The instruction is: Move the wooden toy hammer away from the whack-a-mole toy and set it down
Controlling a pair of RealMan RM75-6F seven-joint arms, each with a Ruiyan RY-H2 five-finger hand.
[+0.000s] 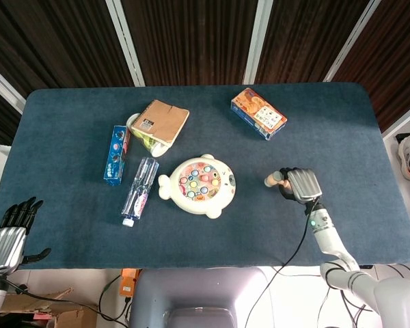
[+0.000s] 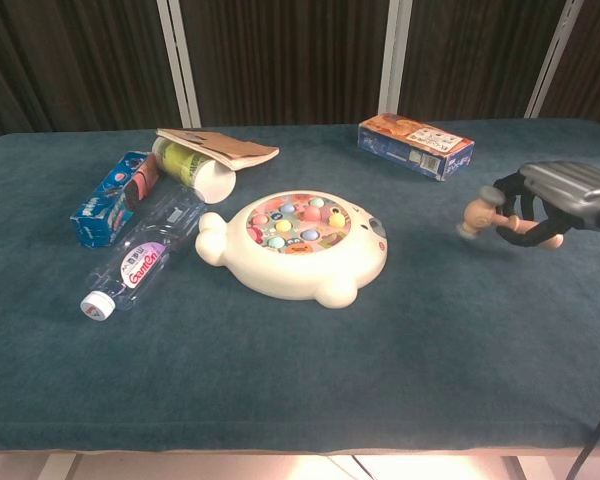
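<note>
The cream whack-a-mole toy (image 1: 197, 185) (image 2: 302, 245) with coloured buttons lies mid-table. My right hand (image 1: 299, 185) (image 2: 560, 196) holds the wooden toy hammer (image 1: 274, 180) (image 2: 480, 213) by its handle, well to the right of the toy. The hammer's head points left and hangs low over the blue cloth, its handle end sticking out under the fingers. My left hand (image 1: 7, 232) hangs off the table's front left corner with fingers spread, holding nothing; the chest view does not show it.
An orange snack box (image 1: 259, 113) (image 2: 415, 145) lies at the back right. A notebook (image 1: 163, 121) rests on a tipped cup (image 2: 195, 168) at the back left, beside a blue box (image 1: 115, 154) and a lying plastic bottle (image 1: 140, 190) (image 2: 140, 260).
</note>
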